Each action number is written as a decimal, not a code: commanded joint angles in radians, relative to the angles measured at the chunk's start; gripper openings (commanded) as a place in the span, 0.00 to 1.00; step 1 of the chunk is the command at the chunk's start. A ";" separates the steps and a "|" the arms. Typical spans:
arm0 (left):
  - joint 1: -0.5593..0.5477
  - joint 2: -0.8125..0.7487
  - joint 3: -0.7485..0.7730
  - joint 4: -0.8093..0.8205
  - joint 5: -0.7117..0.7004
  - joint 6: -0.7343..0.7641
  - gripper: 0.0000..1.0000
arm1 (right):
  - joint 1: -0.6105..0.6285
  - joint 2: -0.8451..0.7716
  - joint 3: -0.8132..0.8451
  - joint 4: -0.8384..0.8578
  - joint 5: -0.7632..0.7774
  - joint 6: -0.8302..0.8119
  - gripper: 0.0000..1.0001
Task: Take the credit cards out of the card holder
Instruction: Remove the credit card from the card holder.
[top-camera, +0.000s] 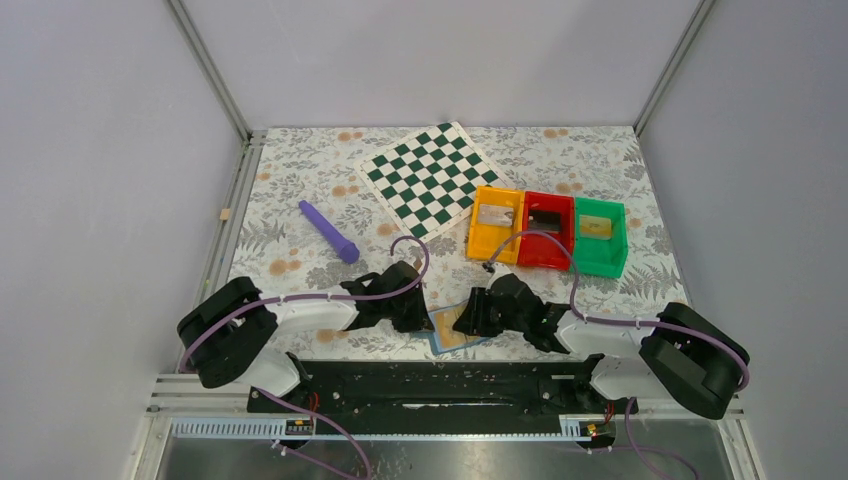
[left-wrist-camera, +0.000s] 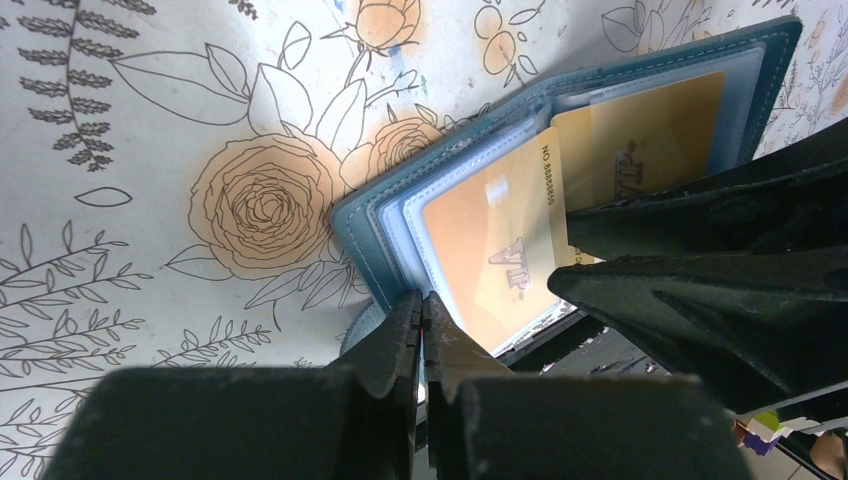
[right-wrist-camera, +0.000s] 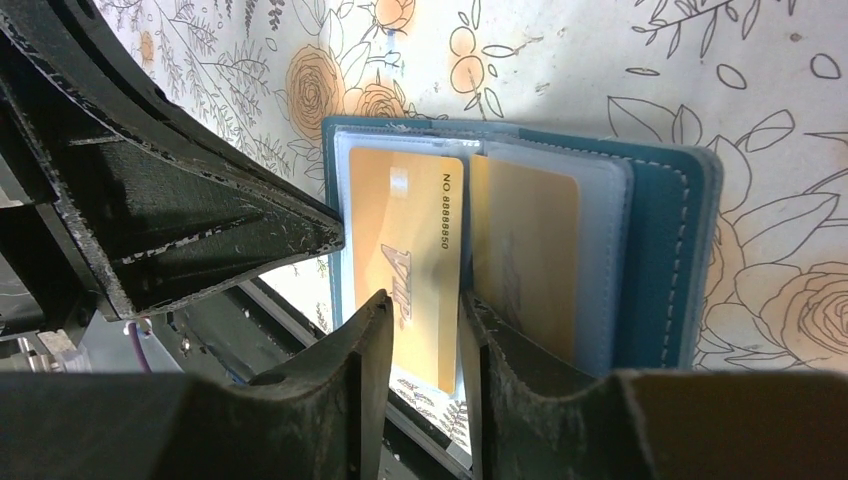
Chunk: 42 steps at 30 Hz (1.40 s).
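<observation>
The blue card holder (top-camera: 447, 343) (left-wrist-camera: 360, 240) (right-wrist-camera: 660, 250) lies open on the floral cloth between both grippers. Two gold credit cards sit in its clear sleeves: one marked VIP (right-wrist-camera: 410, 220) (left-wrist-camera: 490, 230) and one beside it (right-wrist-camera: 525, 240) (left-wrist-camera: 640, 130). The VIP card lies inside the holder's near edge. My left gripper (top-camera: 418, 312) (left-wrist-camera: 421, 300) is shut, its tips at the holder's left edge. My right gripper (top-camera: 470, 318) (right-wrist-camera: 425, 298) stands over the VIP card with its jaws partly apart, the card showing in the gap.
A green-white chequered board (top-camera: 430, 178) lies at the back and a purple stick (top-camera: 328, 231) to the left. Orange (top-camera: 480, 238), red (top-camera: 527, 245) and green (top-camera: 600, 258) bins stand at the right, each with a card-like item inside. A black rail (top-camera: 440, 375) runs along the near edge.
</observation>
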 joint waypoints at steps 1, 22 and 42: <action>0.000 0.049 0.003 -0.022 -0.033 0.009 0.02 | -0.024 0.017 -0.022 0.062 -0.051 0.014 0.34; 0.001 0.072 0.034 -0.068 -0.048 0.027 0.01 | -0.081 -0.021 -0.049 0.156 -0.199 -0.007 0.14; 0.000 0.083 0.035 -0.054 -0.036 0.015 0.00 | -0.083 0.077 -0.060 0.314 -0.234 0.057 0.19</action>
